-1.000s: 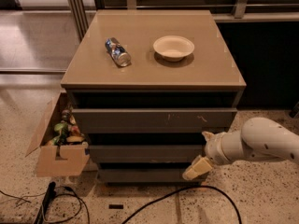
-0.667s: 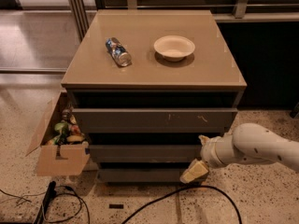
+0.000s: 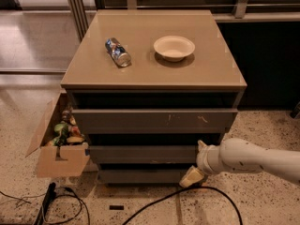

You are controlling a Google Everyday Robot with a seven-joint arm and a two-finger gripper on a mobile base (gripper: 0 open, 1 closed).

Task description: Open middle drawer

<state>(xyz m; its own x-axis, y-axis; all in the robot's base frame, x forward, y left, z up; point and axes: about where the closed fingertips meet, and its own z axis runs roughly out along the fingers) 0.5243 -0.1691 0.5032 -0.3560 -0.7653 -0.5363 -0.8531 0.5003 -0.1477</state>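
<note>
Middle drawer (image 3: 140, 153) seems hardly pulled out; tool (image 3: 192, 176) sits below its right end, state cannot tell.

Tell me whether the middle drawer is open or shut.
Shut, as far as I can tell: the middle drawer shows only its flat front, no inside. The tool sits just below its right end.

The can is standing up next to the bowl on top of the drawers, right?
No. The can lies on its side next to the bowl on top of the drawers, as the camera view shows. The gripper is low, just below the right end of the middle drawer.
</note>
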